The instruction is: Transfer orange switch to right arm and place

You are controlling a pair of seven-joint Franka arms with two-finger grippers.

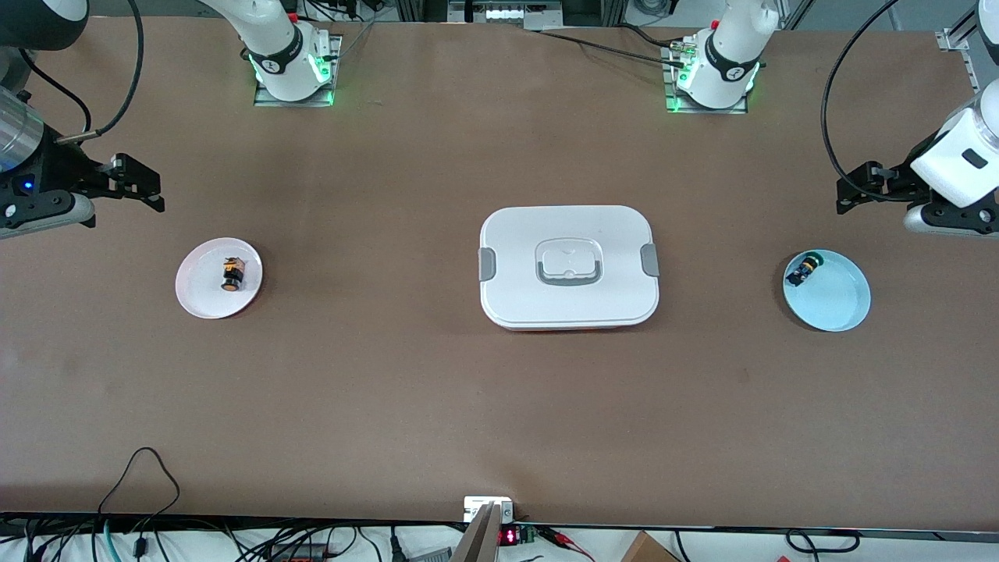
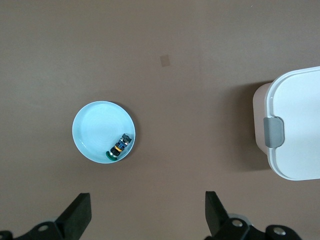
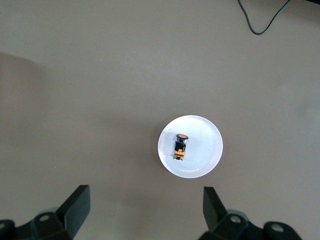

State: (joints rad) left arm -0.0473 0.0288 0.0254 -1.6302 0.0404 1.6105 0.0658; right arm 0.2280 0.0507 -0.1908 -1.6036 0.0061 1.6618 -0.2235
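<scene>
Handover seemingly done, nothing left
Orange switch point(image 1: 232, 274) lies on white plate point(image 1: 199, 300), nine o'clock of box point(image 1: 568, 304); right end effector point(image 1: 158, 193) at its eleven, left end effector point(image 1: 847, 191) at the box's three, both open, empty

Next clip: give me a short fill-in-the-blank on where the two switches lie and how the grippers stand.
1. The orange switch lies on a ____ plate.
2. The green switch lies on the ____ plate.
3. Between the two plates sits a white, lidded ____.
4. The left gripper and the right gripper are both ____.

Missing words: white; blue; box; open
</scene>
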